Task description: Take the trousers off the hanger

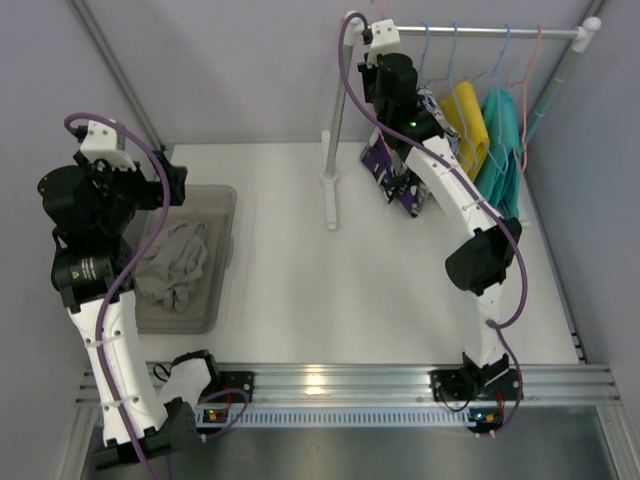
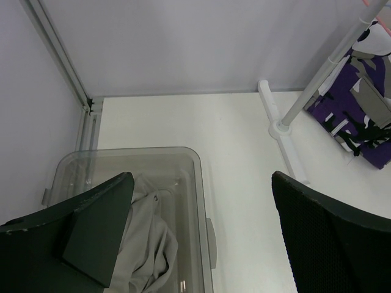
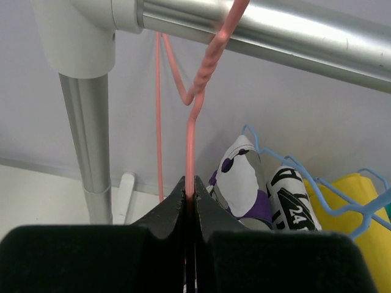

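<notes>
Wrist cam on the right arm gives the detail you can't get from above: the right gripper (image 3: 190, 186) is pinched tight on the thin wire of a pink hanger (image 3: 190, 146), just below the twist of its hook, which loops over the rail (image 3: 275, 27). Right behind sit the purple-and-white trousers (image 3: 241, 183), then a blue hanger (image 3: 305, 177) and something yellow (image 3: 360, 226). Can't tell which hanger the trousers are actually on.

Overhead view adds what that one misses: the trousers hang low beside the rack's post (image 1: 330, 170), with a teal garment (image 1: 500, 150) further along the rail.

Left wrist cam is the only one looking into the grey bin (image 2: 128, 154), where a grey cloth (image 2: 146, 244) is bunched up.

Pose-wise, the right arm is stretched up and forward to the rail's left end. The left arm is folded back, with the left gripper (image 2: 200, 183) spread wide above the bin, holding nothing.
</notes>
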### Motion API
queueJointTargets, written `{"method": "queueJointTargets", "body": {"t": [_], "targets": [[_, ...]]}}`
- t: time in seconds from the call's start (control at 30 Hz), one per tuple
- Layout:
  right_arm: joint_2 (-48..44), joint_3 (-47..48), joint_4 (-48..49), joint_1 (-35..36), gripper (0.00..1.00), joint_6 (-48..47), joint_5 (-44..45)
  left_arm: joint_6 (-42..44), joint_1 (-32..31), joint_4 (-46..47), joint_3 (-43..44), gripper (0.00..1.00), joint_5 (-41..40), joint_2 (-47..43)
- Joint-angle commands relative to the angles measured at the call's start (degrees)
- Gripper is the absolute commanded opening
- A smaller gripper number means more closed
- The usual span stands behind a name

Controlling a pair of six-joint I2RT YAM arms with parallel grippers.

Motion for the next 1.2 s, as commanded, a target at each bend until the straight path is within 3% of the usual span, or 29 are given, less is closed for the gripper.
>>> {"method": "queueJointTargets", "body": {"t": [0.0, 0.17, 0.33, 0.43, 0.47, 0.57, 0.8, 0.9, 1.0, 1.1, 1.17], "targets": [[1.2, 2.6, 6.2, -0.8, 0.01, 0.3, -2.7, -0.5, 0.3, -0.6, 2.1, 0.99, 0.7, -0.7], [-2.6, -2.3, 6.2, -0.8, 0.21, 2.7, -4.4, -0.5, 0.3, -0.6, 1.9, 0.99, 1.0, -0.4], [-8.2, -8.0, 6.0, -0.9, 0.24, 4.1, -5.6, -0.5, 0.3, 0.0, 2.0, 0.99, 1.4, 0.0], [-11.6, -9.8, 4.6, -0.9, 0.35, 4.9, -6.5, -0.6, 0.4, 0.6, 2.1, 0.99, 1.6, -0.3], [-12.8, -10.5, 4.1, -0.9, 0.43, 5.5, -7.1, -0.4, 0.3, 0.9, 1.9, 0.99, 1.5, -0.4], [-18.9, -14.8, 2.9, -0.9, 0.53, 6.5, -9.5, 0.2, 0.3, 1.4, 1.9, 0.99, 2.0, -0.6], [-31.8, -23.3, -3.4, -1.5, 0.59, 8.4, -11.5, -0.2, 0.3, 2.8, 0.5, 0.99, 3.5, -1.0], [-35.8, -25.6, -6.8, -4.9, 0.6, 12.9, -14.4, -0.7, 0.2, 4.0, -0.6, 0.99, 4.0, -1.8], [-35.4, -24.7, -11.6, -10.9, 0.6, 18.0, -19.8, -1.7, 0.1, 4.4, -1.2, 0.99, 4.4, -2.2], [-32.2, -22.3, -14.9, -16.9, 0.54, 22.3, -32.1, -2.8, 0.3, 4.4, -1.5, 0.99, 5.1, -2.2], [-30.1, -20.6, -16.1, -18.9, 0.52, 23.6, -33.9, -3.3, 0.3, 4.8, -1.7, 0.99, 5.2, -2.3]]}}
